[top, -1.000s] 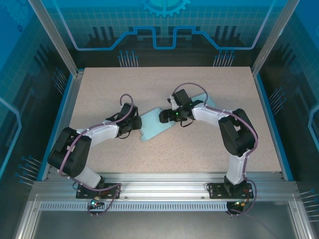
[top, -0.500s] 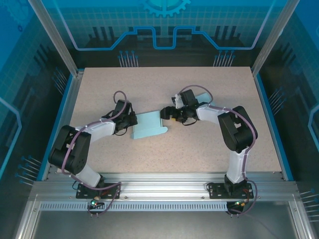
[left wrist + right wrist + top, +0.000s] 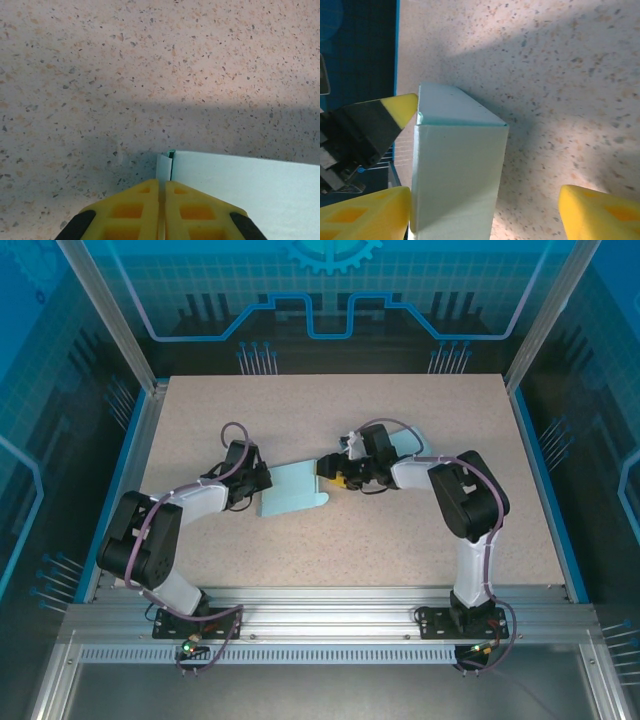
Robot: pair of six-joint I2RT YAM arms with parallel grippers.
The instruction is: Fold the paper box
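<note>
Top view: both arms bent low, reaching inward. The paper box (image 3: 292,490) lies mid-table (image 3: 400,530) between left gripper (image 3: 256,480) and right gripper (image 3: 336,472).
Left wrist: left gripper pinched tight on the box's edge.
Right wrist: right gripper spread wide, straddling the box's end.

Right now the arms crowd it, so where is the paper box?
Top view: the paper box lies central on the table between both hands, left edge pinched in the left hand, right end in the open right hand.
</note>
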